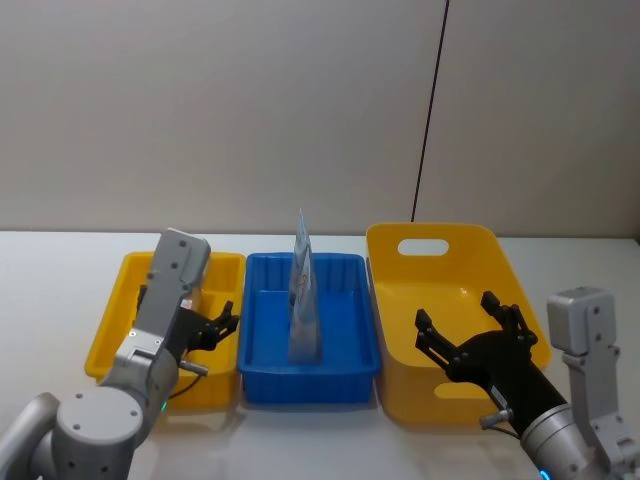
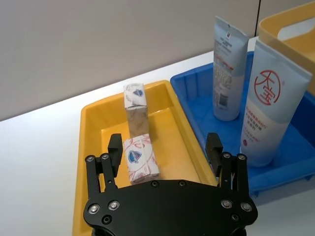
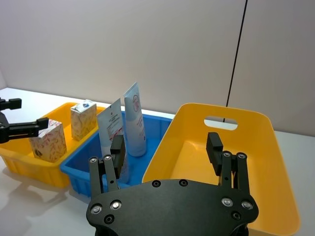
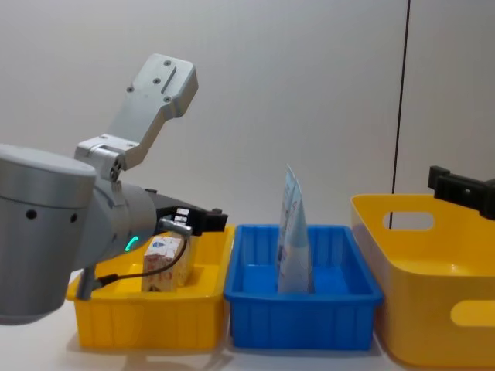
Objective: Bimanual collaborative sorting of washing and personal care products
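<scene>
Yellow plastic on both flanks, blue between. The small yellow bin (image 2: 93, 110) holds two leaf-print boxes: the near carton (image 2: 140, 158) lies flat, and the far carton (image 2: 135, 98) stands upright just behind it. The left hand (image 2: 164, 142) hovers low over that bin with its fingers apart. The near carton sits below the gap, closer to one finger and not gripped. Two squeeze tubes (image 2: 227, 69) (image 2: 268, 105) stand cap-down, close together, in the blue bin (image 1: 262, 385). The right hand (image 3: 166, 142) hangs over the large yellow basket (image 3: 275, 162), fingers spread and holding nothing (the basket floor under it looks bare).

Cartons and tubes each sit in a bin of their own, so the sorting looks at or near its end. The step in hand reads as either a release of the near carton or a fresh reach for it, and I cannot tell which. A pick would call for centring the carton between the fingers and dropping lower before closing. A retreat would call for a straight lift, so no finger clips the carton
</scene>
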